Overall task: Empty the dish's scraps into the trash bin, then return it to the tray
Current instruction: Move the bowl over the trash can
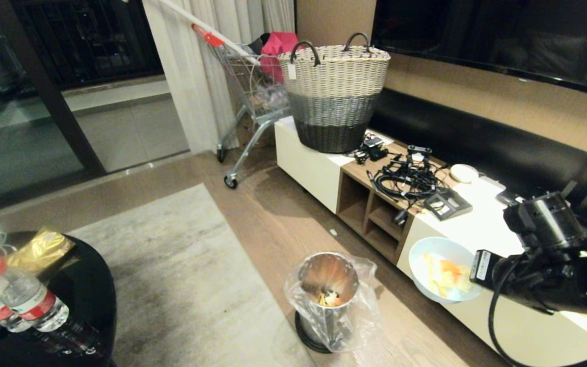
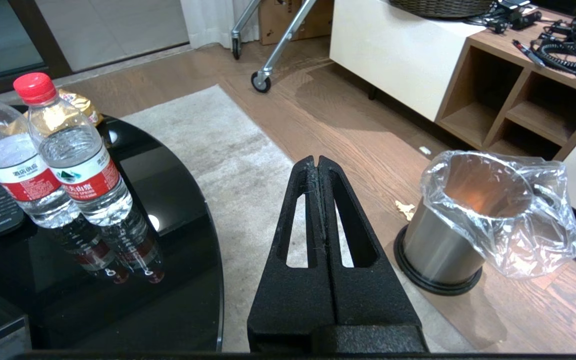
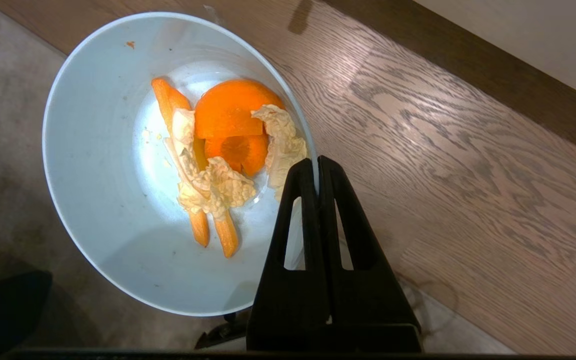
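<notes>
Right tool [image 3: 316, 167] pinches dish [image 3: 108, 200] rim w/ scraps [image 3: 223, 150]; left tool [image 2: 317, 167] pressed together; tray unseen.

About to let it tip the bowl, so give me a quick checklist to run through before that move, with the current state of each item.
1. Right gripper shut on the dish rim: ok.
2. Scraps inside the dish: ok.
3. Dish over the trash bin mouth: not ok, it hangs off to the side, over the floor.
4. Bin upright, clear bag open: ok.
5. Left gripper shut, away from the bin: ok.
6. Tray ready for the return: cannot tell, not in view.
</notes>
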